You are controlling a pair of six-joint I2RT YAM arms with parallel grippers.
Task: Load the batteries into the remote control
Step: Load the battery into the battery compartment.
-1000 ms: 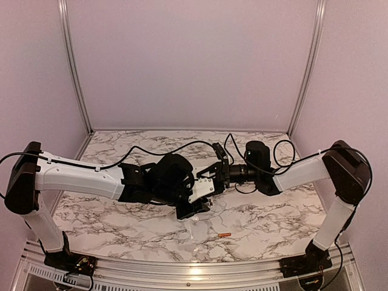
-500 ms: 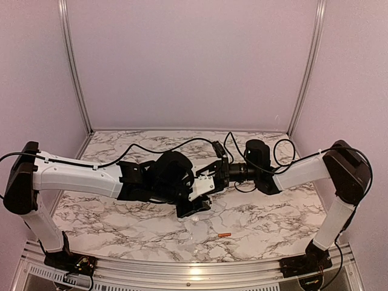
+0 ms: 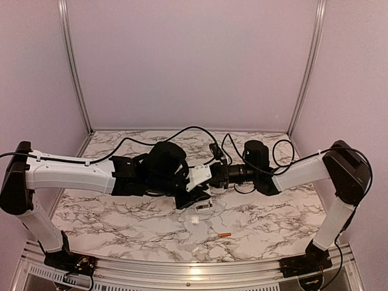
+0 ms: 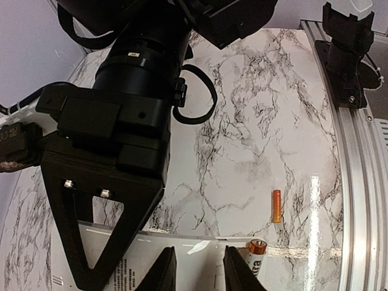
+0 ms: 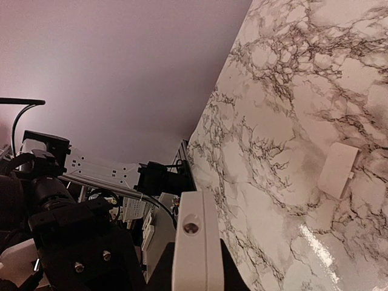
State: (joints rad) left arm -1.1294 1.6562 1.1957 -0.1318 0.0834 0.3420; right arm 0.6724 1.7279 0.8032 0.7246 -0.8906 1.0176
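Two batteries show: the orange battery [image 3: 225, 234] lies on the grey-veined marble tabletop [image 3: 121, 218] near the front metal rail [image 3: 182, 267], and the gold-tipped battery [image 4: 255, 254] sits just beside one end of the white remote [image 5: 193, 230]. The remote hangs above the table with the right gripper [image 5: 194, 257] clenched on it. The left gripper [image 4: 200, 251] is at it too, though whether it grasps I cannot tell. A flat white plastic piece [image 5: 337, 170] lies on the marble. Pale lilac walls [image 3: 194, 60] enclose the space.

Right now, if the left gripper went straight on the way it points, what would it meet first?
Probably the remote control, which the right gripper clamps: its white body fills the view just ahead of the left gripper. Depth is unclear.
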